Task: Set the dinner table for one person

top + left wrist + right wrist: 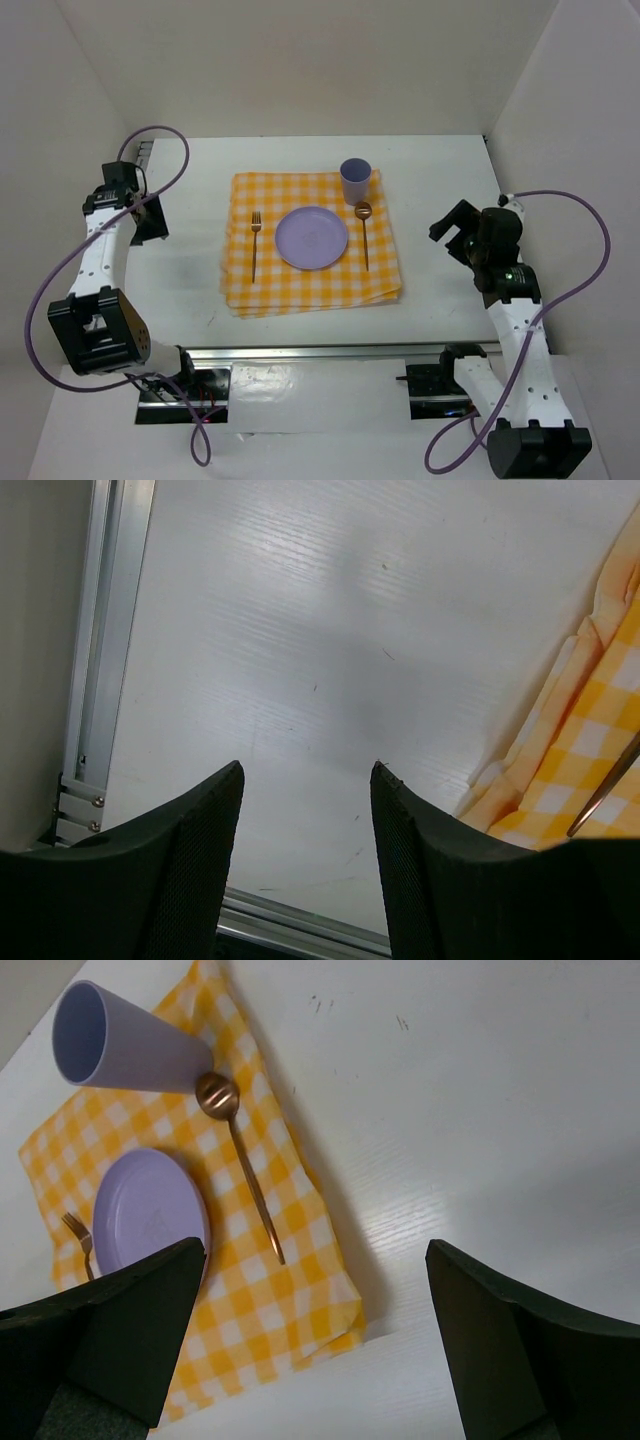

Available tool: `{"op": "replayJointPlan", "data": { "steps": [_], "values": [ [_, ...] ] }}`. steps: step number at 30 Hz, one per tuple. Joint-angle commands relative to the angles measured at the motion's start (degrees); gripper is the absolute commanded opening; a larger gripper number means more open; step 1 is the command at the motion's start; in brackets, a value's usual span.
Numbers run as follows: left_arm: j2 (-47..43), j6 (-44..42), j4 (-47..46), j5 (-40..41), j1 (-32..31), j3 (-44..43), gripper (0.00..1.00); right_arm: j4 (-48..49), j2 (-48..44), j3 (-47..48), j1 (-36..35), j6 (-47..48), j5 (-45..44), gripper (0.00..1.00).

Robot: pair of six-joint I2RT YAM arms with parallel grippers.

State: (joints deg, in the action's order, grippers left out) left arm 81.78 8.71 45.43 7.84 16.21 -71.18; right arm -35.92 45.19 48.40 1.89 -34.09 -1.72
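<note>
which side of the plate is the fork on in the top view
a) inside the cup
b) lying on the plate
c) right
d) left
d, the fork lies on the checked cloth to the left of the plate, while the spoon lies to its right, just below the cup.

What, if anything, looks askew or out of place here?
Little stands out. The yellow-and-white checked cloth lies in folded layers whose near edges do not line up. The round lilac plate, copper fork, copper spoon and upright lilac cup sit tidily on it.
</note>
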Motion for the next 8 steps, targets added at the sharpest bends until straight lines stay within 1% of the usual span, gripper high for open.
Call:
{"op": "replayJointPlan", "data": {
  "steps": [1, 8],
  "values": [
    [-2.1, -1.3, -1.3, -1.5, 0.1, 0.9, 0.61, -1.4, 0.9, 0.0, 0.2, -1.0, -1.2, 1.00],
    [-1.5, -1.3, -1.3, -2.0, 0.1, 0.3, 0.61, -2.0, 1.9, 1.1, 0.2, -1.5, -2.2, 1.00]
  ]
}}
